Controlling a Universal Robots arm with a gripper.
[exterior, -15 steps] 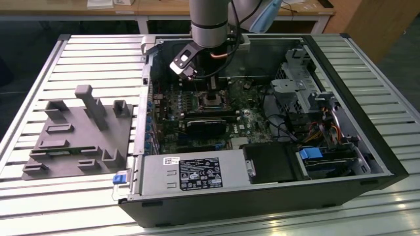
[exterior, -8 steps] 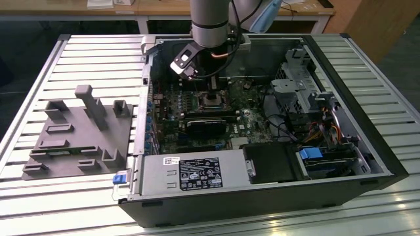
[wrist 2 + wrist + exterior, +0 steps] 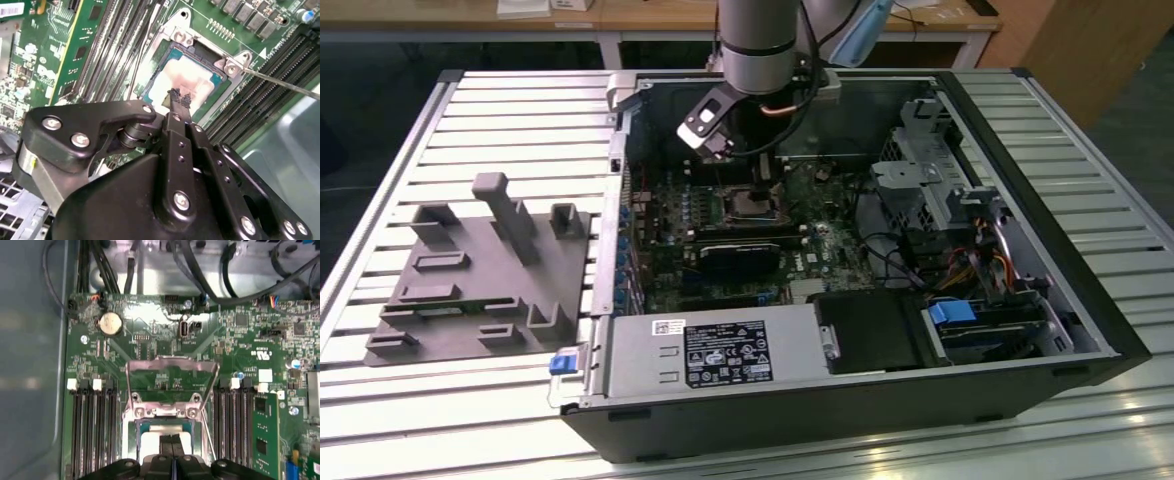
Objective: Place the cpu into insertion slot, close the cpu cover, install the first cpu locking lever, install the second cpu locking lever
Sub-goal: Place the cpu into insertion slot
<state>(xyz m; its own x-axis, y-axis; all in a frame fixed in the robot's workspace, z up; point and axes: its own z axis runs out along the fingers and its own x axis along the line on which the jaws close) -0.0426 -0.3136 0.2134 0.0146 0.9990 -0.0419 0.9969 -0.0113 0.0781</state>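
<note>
pale silvery-tan cpu point(image 3: 192, 75), black tool point(image 3: 178, 100), green motherboard point(image 3: 150, 337), seemingly grey cpu cover point(image 3: 165, 362)

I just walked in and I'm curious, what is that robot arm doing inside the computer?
The robot arm is reaching into an open computer case. Its tool, fingers shut together, has its tip above the cpu, which lies flat in the insertion slot. The cpu cover stands flipped up in the first wrist view, not yet closed, and a thin locking lever sticks out beside the slot.
</note>
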